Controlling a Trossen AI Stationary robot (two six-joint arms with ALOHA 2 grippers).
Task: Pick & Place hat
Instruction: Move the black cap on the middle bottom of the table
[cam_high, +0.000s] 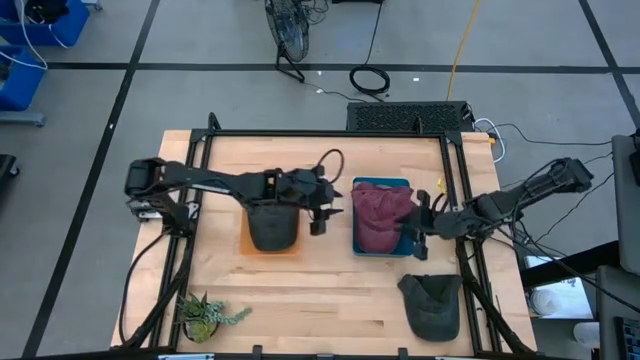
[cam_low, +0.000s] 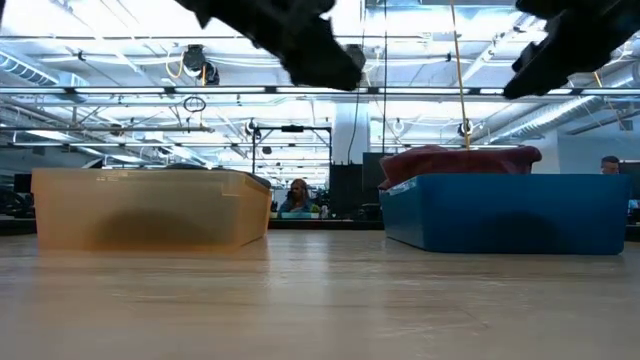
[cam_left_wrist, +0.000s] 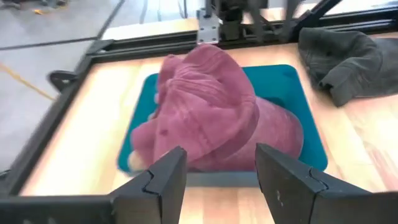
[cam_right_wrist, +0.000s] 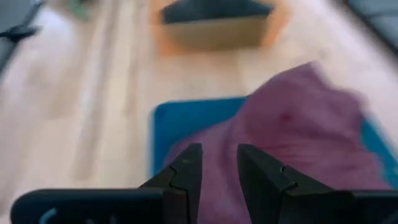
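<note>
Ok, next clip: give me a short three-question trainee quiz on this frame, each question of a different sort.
1. True or false: the maroon hat lies in the blue bin.
2. What sits in the orange bin? A) a dark hat B) the plant C) nothing
3. Where is the grey-green hat?

Key
1. True.
2. A.
3. On the bare table, at the front right corner as the high view shows it, outside both bins. The left gripper and right gripper both stand open beside the blue bin, holding nothing.
</note>
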